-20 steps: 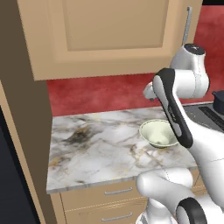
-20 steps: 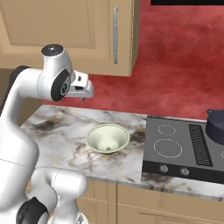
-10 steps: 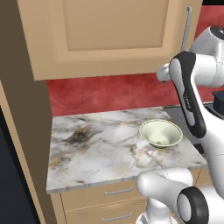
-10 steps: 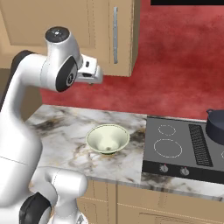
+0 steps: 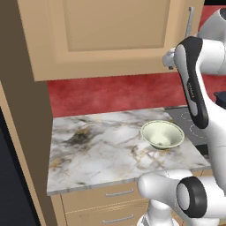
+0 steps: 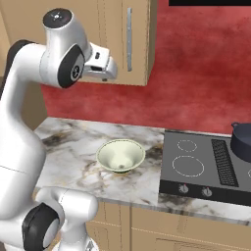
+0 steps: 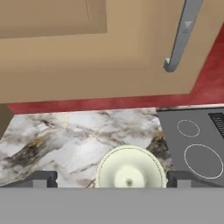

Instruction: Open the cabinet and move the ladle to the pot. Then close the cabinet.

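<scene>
The tan wall cabinet hangs above the counter with its door closed; its long grey bar handle runs down the door's right side, and the handle ends at the upper right of the hand view. My gripper is raised just below and left of the handle's lower end, in front of the cabinet's bottom edge, not touching it. The gripper is open with nothing between its widely spaced fingertips. The dark blue-grey pot sits on the stove at the far right. The ladle is hidden.
A pale green bowl rests on the marble counter beneath the hand. The black stove lies to its right. Tan drawers sit under the counter; a red wall runs behind, and a tall tan panel stands at the left.
The arm has lifted and swung the hand up from well above the bowl to the cabinet's lower edge near the handle. The door stays closed; bowl and pot are unmoved.
</scene>
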